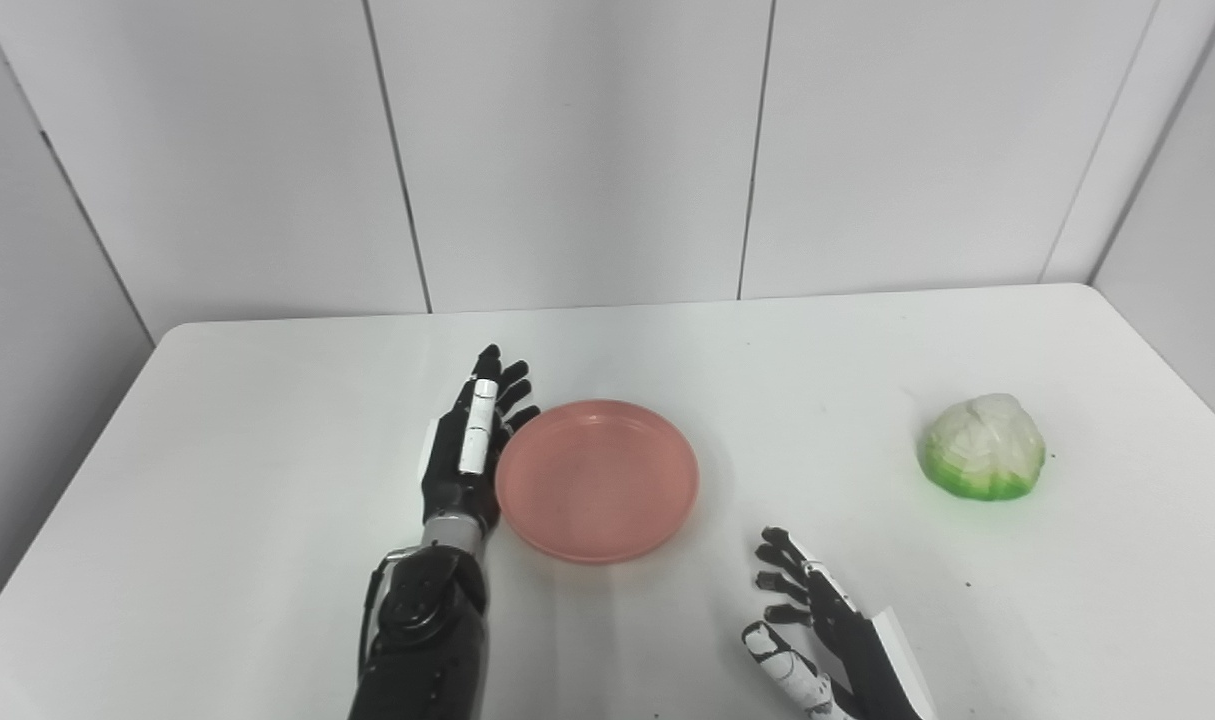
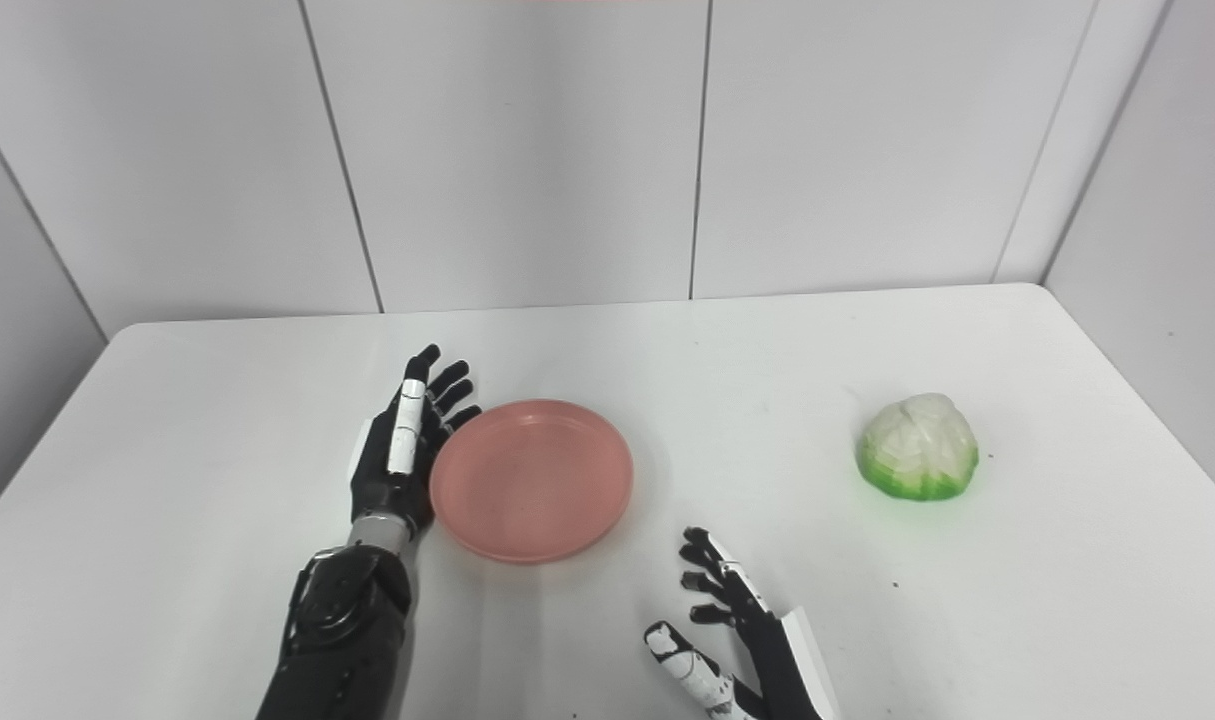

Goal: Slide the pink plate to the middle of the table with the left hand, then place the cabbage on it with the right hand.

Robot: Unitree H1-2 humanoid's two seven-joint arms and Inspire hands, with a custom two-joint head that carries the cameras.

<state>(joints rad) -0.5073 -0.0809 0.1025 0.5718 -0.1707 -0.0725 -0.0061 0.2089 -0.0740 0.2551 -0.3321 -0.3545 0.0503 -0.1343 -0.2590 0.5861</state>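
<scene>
Left robot hand (image 1: 472,440), fingers spread, presses the plate (image 1: 597,480) edge; right robot hand (image 1: 817,625) waits released, cabbage (image 1: 982,446) well apart on the bench (image 1: 267,420).

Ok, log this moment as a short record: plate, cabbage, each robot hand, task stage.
pink plate: empty, near the middle of the white table
cabbage: on the table, right of the plate, untouched
left robot hand: open, fingers straight, against the plate's left rim
right robot hand: open, near front edge, apart from cabbage
stage: cabbage not yet picked up
</scene>
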